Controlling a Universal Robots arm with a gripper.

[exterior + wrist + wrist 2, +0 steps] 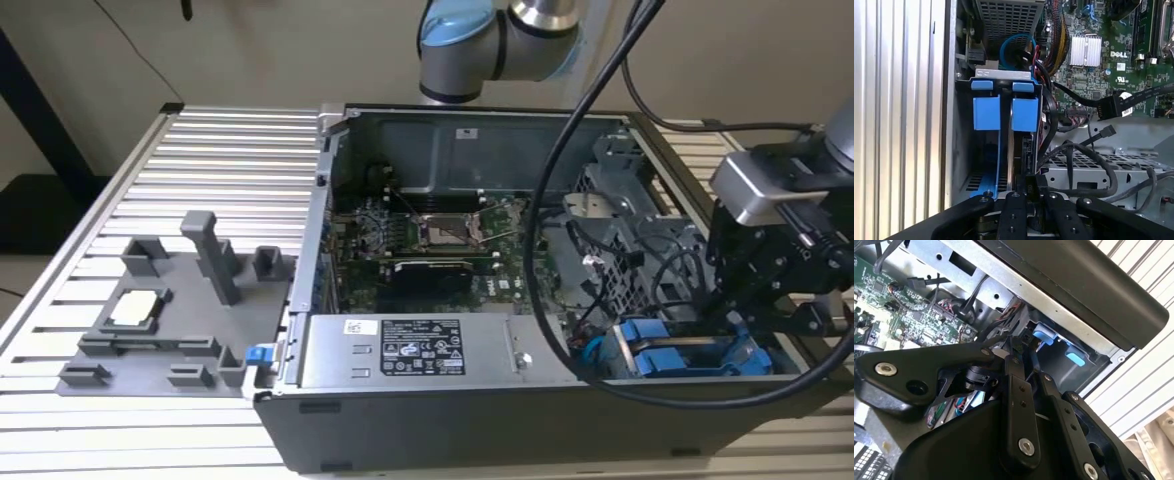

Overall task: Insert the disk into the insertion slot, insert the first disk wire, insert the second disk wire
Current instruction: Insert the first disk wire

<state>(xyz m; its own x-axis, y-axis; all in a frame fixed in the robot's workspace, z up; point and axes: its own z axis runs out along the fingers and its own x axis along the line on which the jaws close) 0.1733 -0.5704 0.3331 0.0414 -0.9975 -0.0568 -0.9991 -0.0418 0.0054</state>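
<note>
**Open computer case on the slatted bench, drive bay at the exterior view's right.** The tool is hanging directly over the bay. In the first wrist view the insertion slot is showing its dark grey wall, and its blue tabs are standing side by side.

The disk is sitting edge-on inside the slot. Its blue carrier rail is running from the tabs toward the tool. How deeply it is seated cannot be told.

The tool's fingers are lying close together and appear to be clamping the black plug of a disk wire at the near end of the disk.

A thick black wire and a thin black wire are lying beside the bay. One loops to the tool, its plug held at the disk's near end; the other is apart from the disk, above the perforated metal cage, and its plug is not mated.

**Handling (judged).**
- **The disk:** it is probably rigid and fairly heavy for its size.
  - Its metal faces are likely smooth, and the plastic carrier is likely to flex slightly.
  - It is likely sensitive to shock and to jamming if tilted in the guides.
  - The safest hold is across the narrow end or on the carrier frame, clear of the label face and the connector end.
- **The wires:** they are soft and springy, so each is best held at its stiff plug rather than along the cord.
</note>
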